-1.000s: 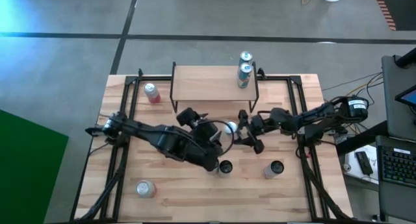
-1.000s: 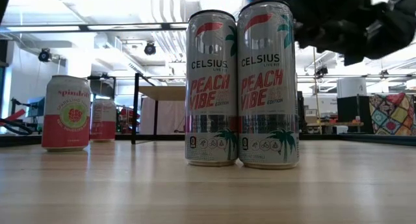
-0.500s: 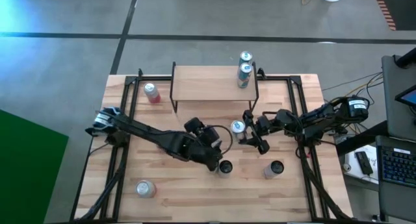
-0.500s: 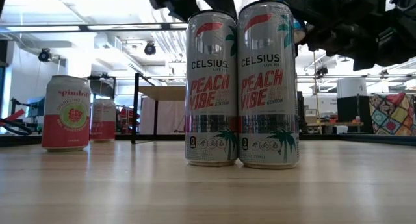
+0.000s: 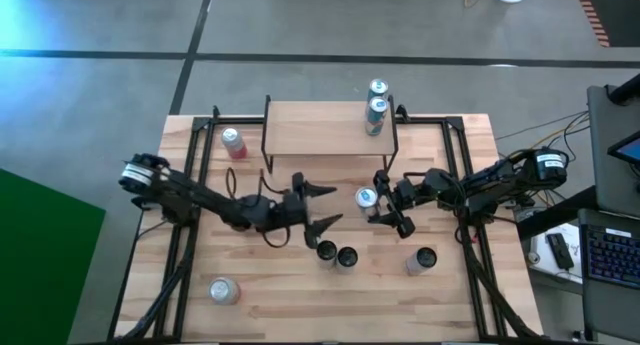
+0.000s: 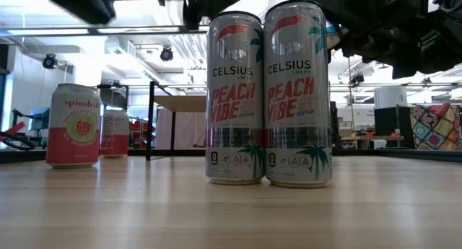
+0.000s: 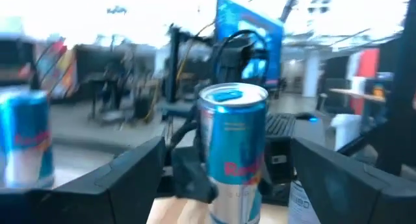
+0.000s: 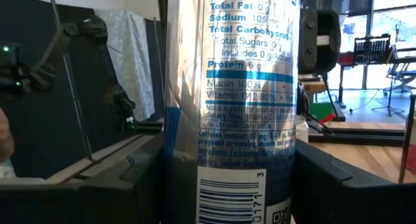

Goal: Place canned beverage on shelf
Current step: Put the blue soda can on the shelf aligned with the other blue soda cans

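Trouble could begin on the left, where the left gripper [image 5: 318, 205] hangs with its dark fingers spread wide and holding nothing, just beside the two tall silver-and-pink cans [image 5: 337, 254] on the slatted wooden tabletop [image 5: 270, 295], so a careless sweep might topple them. Further right, the right gripper [image 5: 382, 200] is clamped on the slim blue-and-silver beverage can [image 5: 366, 197], held in front of the low light-wood shelf with thin black legs [image 5: 310, 130]. The two cans already standing at the shelf's right end [image 5: 376, 115] risk being knocked if this can goes in close beside them.

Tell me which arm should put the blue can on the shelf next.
Right. The right gripper is already shut on the blue can, just in front of the shelf. The left gripper is open and empty, farther left.
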Tool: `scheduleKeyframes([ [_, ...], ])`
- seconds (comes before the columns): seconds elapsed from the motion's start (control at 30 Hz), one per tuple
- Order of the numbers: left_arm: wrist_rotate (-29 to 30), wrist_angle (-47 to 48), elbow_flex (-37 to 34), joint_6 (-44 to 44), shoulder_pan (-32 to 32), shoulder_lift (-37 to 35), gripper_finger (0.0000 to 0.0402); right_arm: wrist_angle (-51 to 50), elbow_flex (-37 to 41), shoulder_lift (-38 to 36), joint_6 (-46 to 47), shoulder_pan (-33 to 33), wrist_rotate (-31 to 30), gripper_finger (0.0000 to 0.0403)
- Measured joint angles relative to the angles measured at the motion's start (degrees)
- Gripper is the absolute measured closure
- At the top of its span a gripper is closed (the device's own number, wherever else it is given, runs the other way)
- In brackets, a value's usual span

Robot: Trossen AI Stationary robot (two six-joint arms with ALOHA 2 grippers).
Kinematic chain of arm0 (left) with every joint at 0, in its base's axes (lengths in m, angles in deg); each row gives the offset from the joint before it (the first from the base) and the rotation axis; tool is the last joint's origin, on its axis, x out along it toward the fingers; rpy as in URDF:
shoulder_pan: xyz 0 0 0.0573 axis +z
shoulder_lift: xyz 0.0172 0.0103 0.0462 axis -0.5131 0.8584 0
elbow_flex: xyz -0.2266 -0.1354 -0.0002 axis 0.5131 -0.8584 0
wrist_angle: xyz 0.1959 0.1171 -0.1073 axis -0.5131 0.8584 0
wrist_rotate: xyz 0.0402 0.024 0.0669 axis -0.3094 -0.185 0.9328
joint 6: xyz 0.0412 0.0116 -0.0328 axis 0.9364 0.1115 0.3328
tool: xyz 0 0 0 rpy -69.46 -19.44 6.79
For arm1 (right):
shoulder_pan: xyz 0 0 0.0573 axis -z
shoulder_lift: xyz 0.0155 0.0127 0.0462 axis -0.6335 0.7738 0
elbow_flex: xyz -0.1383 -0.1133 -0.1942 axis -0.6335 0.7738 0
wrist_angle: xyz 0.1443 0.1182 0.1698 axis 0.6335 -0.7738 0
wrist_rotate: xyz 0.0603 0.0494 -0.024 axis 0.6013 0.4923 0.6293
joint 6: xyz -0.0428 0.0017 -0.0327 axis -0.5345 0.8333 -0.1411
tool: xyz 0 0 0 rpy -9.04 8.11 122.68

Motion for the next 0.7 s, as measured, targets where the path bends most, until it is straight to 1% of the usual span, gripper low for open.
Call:
scheduleKeyframes([
  [0.1,-4.0,-5.1,0.3,4.7,0.5,3.7,0.0081,-0.5,0.0,0.0,-1.2,0.0,1.5,0.0172],
  [0.2,-4.0,-4.3,4.5,8.3,0.7,7.1,0.0075,-1.0,0.0,0.0,-1.6,0.0,2.0,0.0172],
  [0.3,-3.5,-0.3,10.5,10.5,1.1,9.8,0.0069,-3.5,-0.6,0.0,-2.7,0.0,1.8,0.0172],
  [0.37,-1.8,4.4,14.8,9.5,1.8,11.1,0.0066,-5.6,-1.3,0.0,-3.1,0.0,1.8,0.0172],
  [0.43,-1.5,11.2,18.1,7.7,2.7,11.4,0.0066,-7.2,-1.8,0.0,-3.1,0.0,1.8,0.0172],
  [0.53,-3.0,18.2,21.9,5.3,3.7,11.8,0.0068,-7.8,-2.0,0.1,-2.9,0.0,1.8,0.0172],
  [0.6,-4.3,18.4,23.0,4.2,3.9,12.2,0.0073,-7.5,-1.9,0.0,-3.1,0.0,1.8,0.0172],
  [0.7,-6.0,17.2,22.7,4.0,3.8,12.1,0.0086,-7.7,-1.5,-0.9,-3.5,0.0,2.4,0.0172],
])
